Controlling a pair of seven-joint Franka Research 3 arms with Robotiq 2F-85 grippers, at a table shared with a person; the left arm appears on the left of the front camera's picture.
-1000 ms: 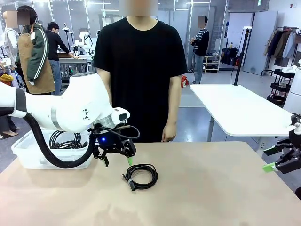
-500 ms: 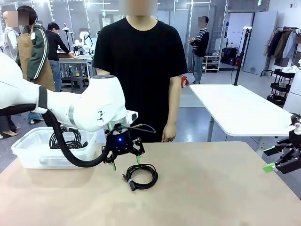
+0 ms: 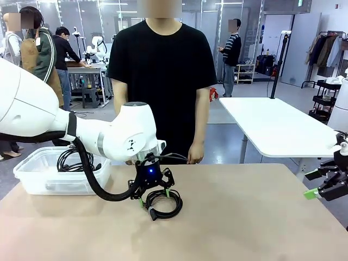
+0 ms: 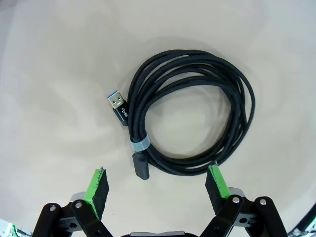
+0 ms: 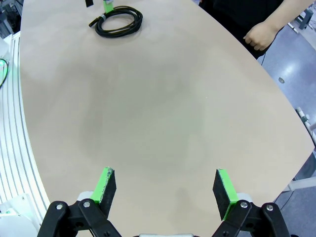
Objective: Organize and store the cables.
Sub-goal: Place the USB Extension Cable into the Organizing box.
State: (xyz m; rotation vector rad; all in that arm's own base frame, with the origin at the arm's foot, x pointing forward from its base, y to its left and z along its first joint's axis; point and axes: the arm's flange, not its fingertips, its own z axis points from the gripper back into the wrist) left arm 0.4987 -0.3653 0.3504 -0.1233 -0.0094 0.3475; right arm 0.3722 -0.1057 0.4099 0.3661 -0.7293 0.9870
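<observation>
— Starting at the left of the front view: what sits in the clear bin?

— At least one black coil lies inside it, against the far wall. I'd judge that part of the storing as done, though the arm's hose crosses the bin and I can't count how many coils are in there.

— And toward the middle?

— One coiled cable lies loose on the table, just below centre of the frame. The left gripper is right over it, at the coil's near-left edge. In the left wrist view the cable fills the middle of the frame, its small band and plug ends toward the lower left, and the green pads stand wide apart, one to each side of the lower arc. Nothing is pinched yet.

— So that one is left to do?

— Yes: it looks like grasp, lift, carry to the bin.

— The right side?

— The right gripper hangs at the right edge, fingers spread and empty. Its own camera shows the same coil in the upper left and a person's hand in the upper right.
</observation>
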